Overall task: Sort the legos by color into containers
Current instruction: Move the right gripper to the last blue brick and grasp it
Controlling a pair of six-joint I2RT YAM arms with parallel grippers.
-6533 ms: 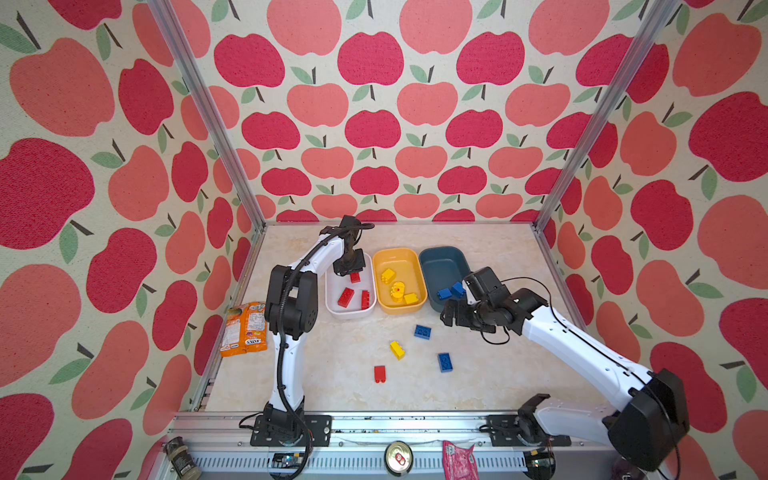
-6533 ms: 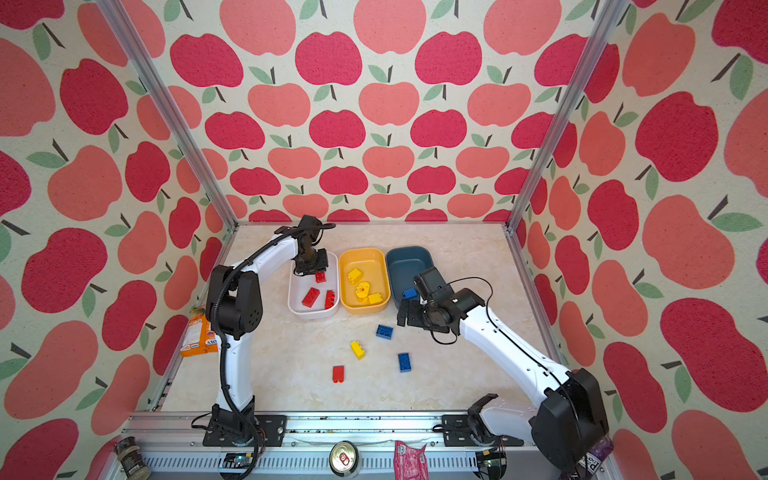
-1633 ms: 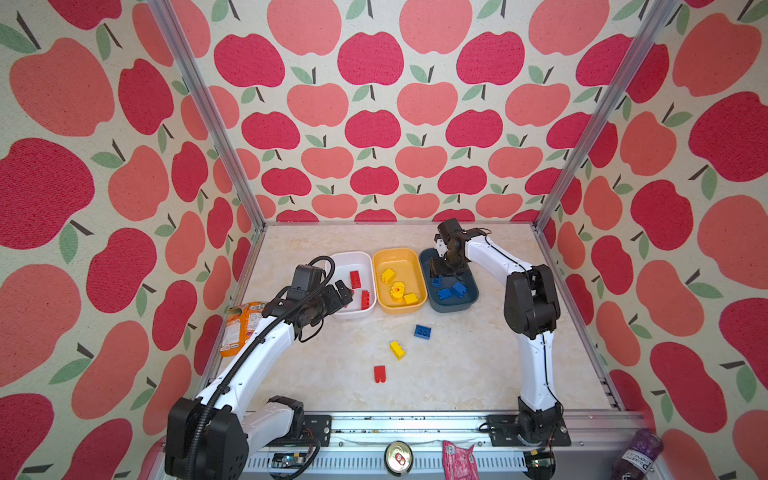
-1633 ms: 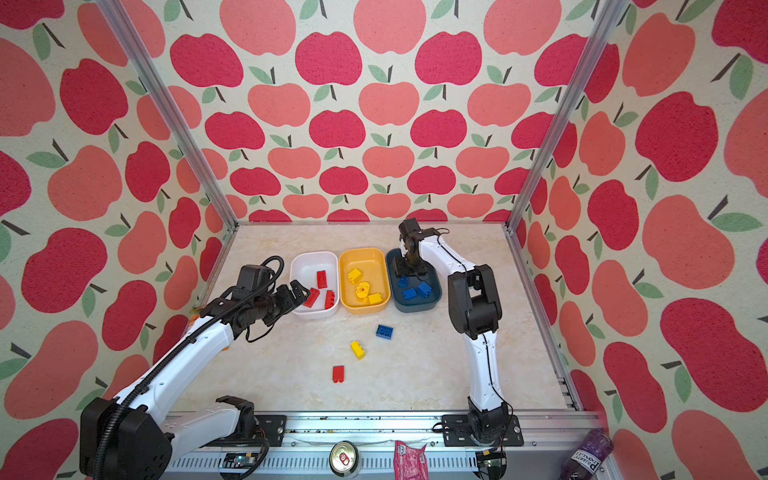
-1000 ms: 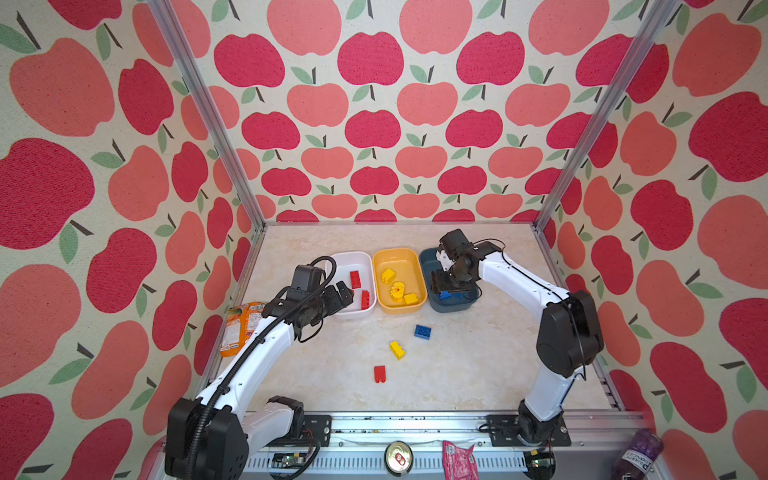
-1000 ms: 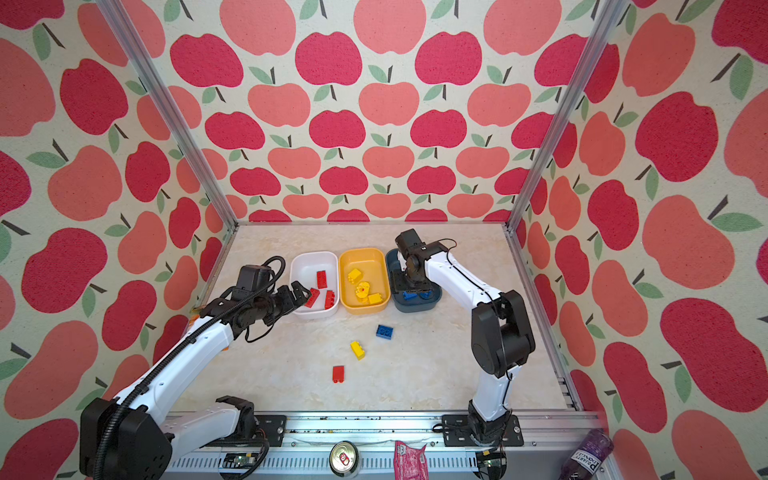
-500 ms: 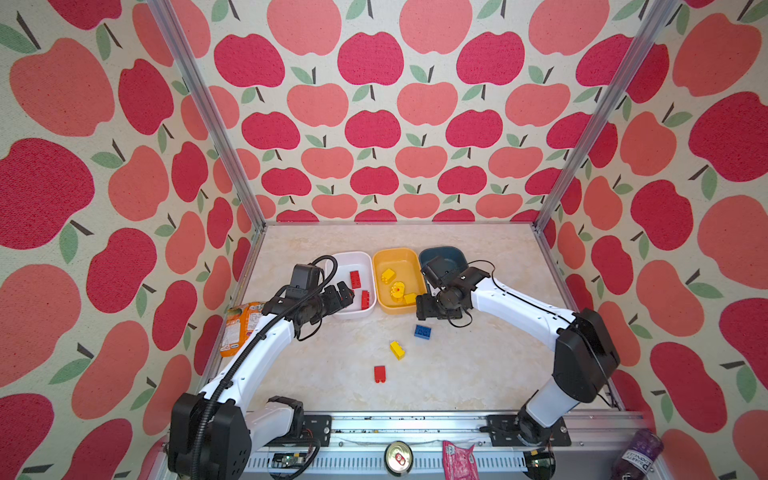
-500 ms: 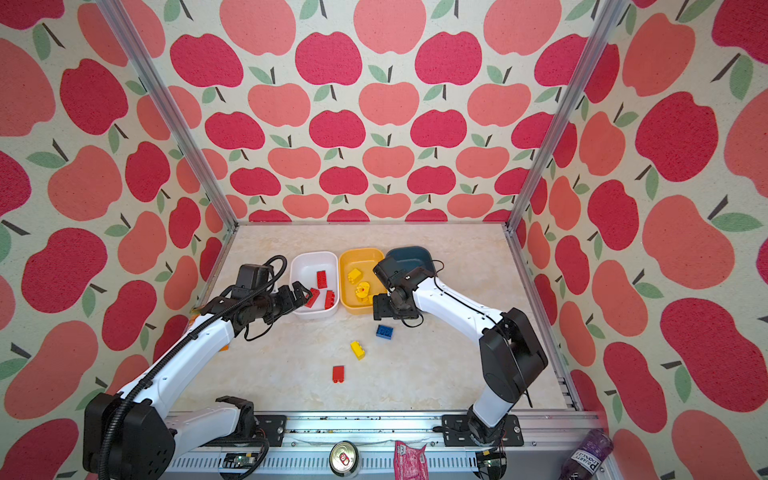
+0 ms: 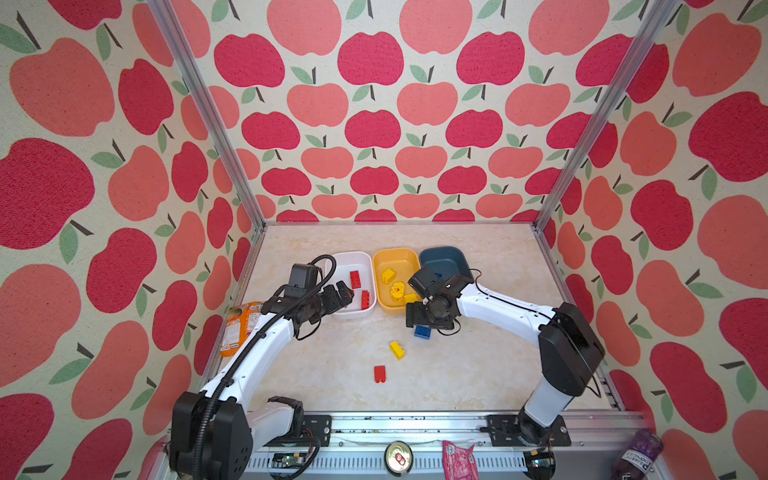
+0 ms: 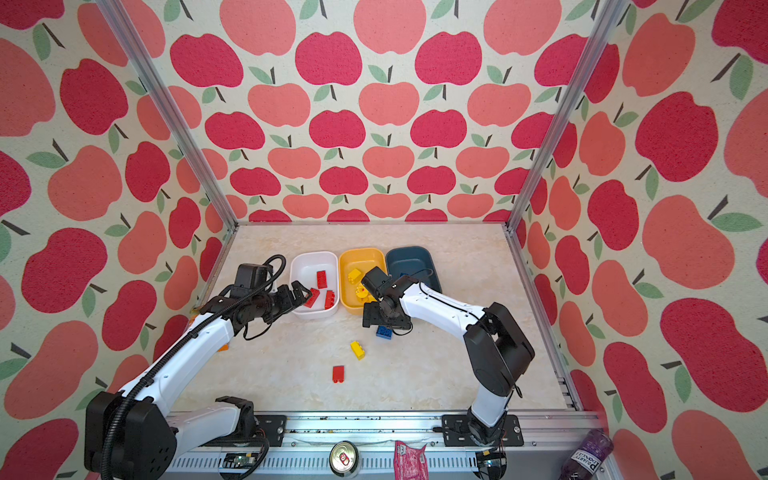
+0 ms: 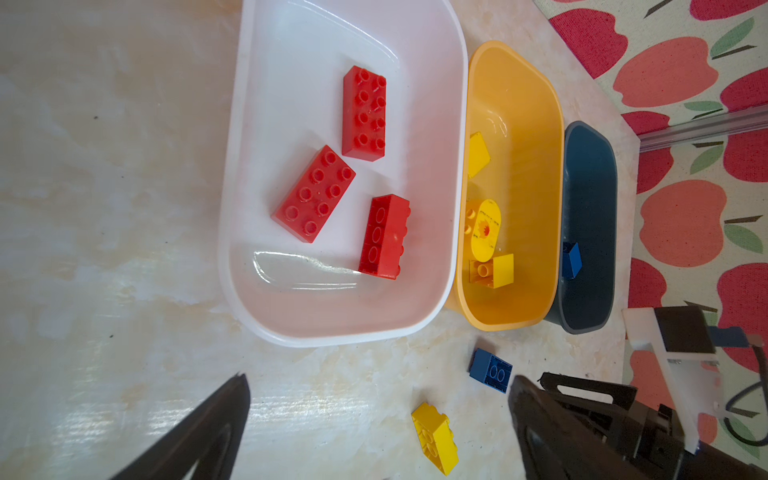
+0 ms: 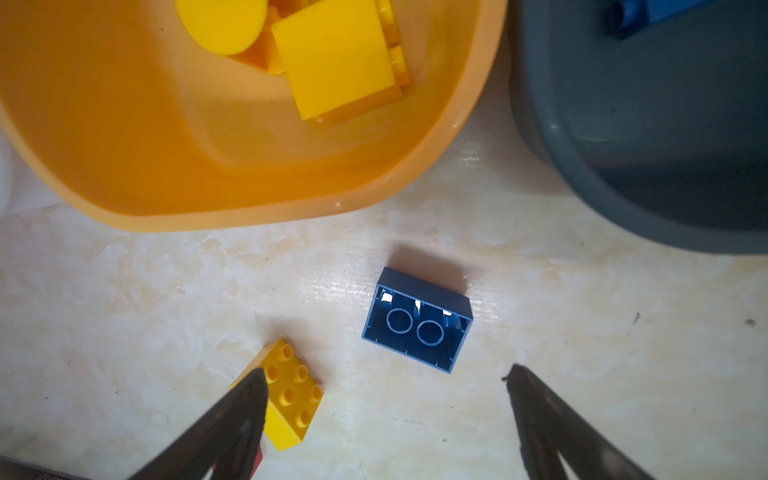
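Three containers stand in a row: a white tub (image 9: pixel 337 266) with three red legos (image 11: pixel 313 193), a yellow tub (image 9: pixel 395 257) with yellow legos (image 11: pixel 484 228), and a blue tub (image 9: pixel 442 258) with a blue lego (image 11: pixel 571 259). On the table lie a loose blue lego (image 12: pixel 417 319), hollow side up, a yellow lego (image 9: pixel 397 350) and a red lego (image 9: pixel 379 373). My right gripper (image 12: pixel 386 372) hangs open just above the blue lego, holding nothing. My left gripper (image 11: pixel 378 380) is open and empty at the white tub's near left corner.
An orange snack packet (image 9: pixel 241 328) lies by the left wall behind my left arm. On the front rail sit a metal can (image 9: pixel 398 457), a pink wrapper (image 9: pixel 457 459) and a purple bottle (image 9: pixel 640 453). Apple-patterned walls close in three sides.
My right gripper has moved left and down from the blue tub to above the loose blue lego, its jaws wide open. The left arm has risen and moved to the white tub's near left corner, its jaws opening.
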